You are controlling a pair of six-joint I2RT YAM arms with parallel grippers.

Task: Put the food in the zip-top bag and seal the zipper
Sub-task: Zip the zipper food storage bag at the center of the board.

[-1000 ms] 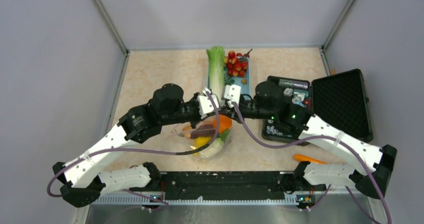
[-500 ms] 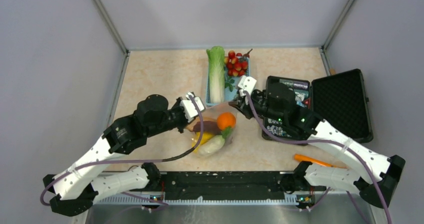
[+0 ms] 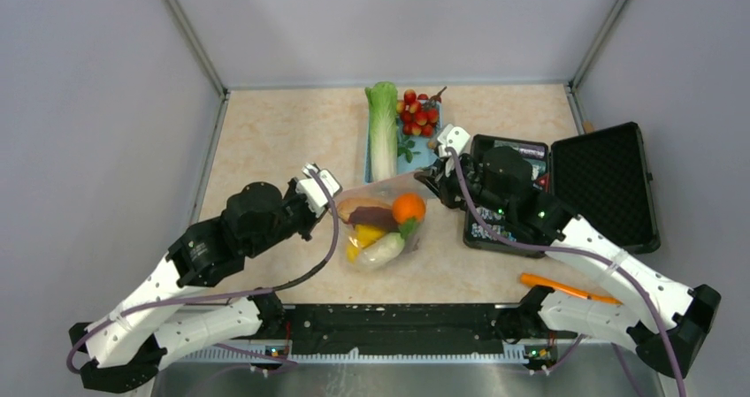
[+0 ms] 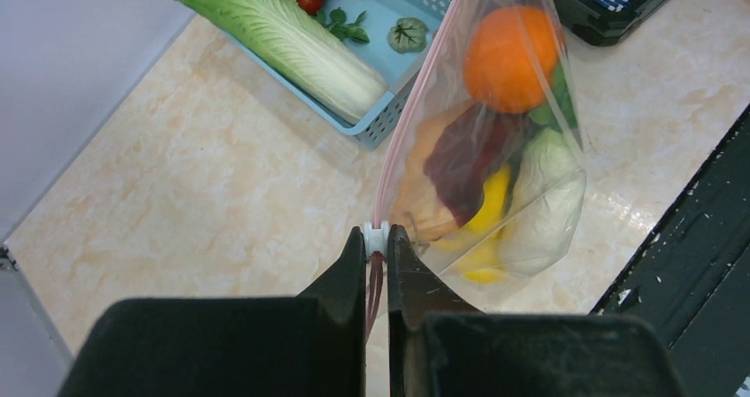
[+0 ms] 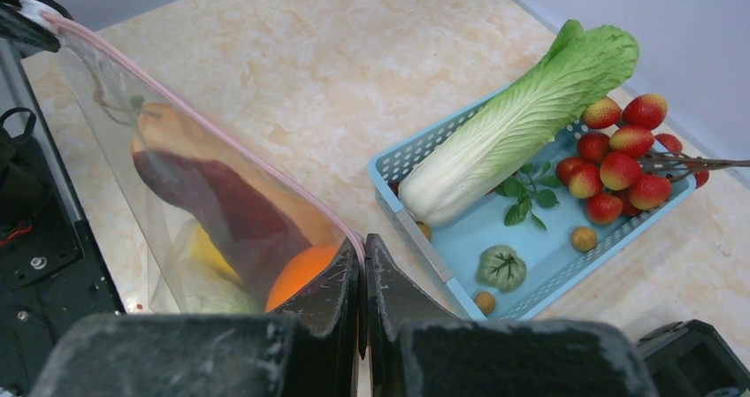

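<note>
Top external view shows your two grippers drawn apart. A second ago they sat almost together over the bag's mouth. Now the left gripper is out at 9 o'clock of the zip-top bag and the right gripper at 3 o'clock, with the zipper stretched straight between them.

On the left wrist camera your jaws are all but closed, pinching a small white tab at the end of the strip. On the right wrist camera the jaws are pressed together on the opposite corner of the mouth edge. That spread reads as the sealing stroke run end to end, and the strip shows as one unbroken pink line. The seal is probably made, though you can't confirm every part is pressed shut.

The bag holds an orange, a dark purple piece, a yellow fruit, a tan-orange piece and a pale green-white piece.

At 12 o'clock of the bag, the blue basket holds the cabbage, the cherry tomatoes and a few small bits. A long orange piece lies on the table at 4 o'clock — so not all the food is bagged. The black case lies open at 3 o'clock.
</note>
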